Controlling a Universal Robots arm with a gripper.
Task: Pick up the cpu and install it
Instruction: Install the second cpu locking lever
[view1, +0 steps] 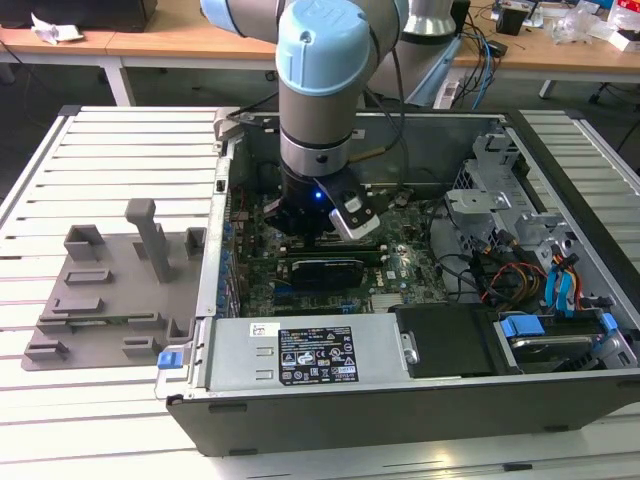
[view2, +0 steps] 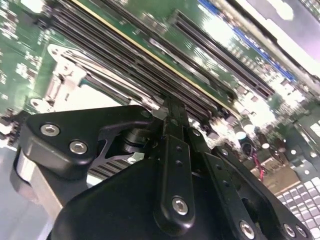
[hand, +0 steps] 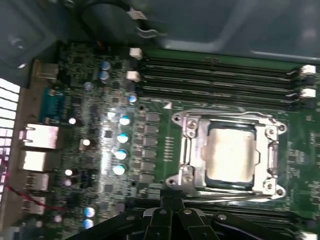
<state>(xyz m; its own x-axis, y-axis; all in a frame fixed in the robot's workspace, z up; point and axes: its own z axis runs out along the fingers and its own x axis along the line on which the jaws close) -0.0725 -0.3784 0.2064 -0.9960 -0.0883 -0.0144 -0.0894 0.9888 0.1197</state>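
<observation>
One chip lay in its socket; the claw hung beside it, clenched, empty.
Any nudge from those fingertips might have tilted it and bent pins.

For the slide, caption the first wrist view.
Silver-topped cpu seated in the motherboard socket's metal frame, gripper poised just beside it.

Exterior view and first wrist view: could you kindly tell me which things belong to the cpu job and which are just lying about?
Job: cpu lying within the socket frame; gripper near it.
Lying about: grey fixture tray, memory slots, power supply, drive cables.
</observation>
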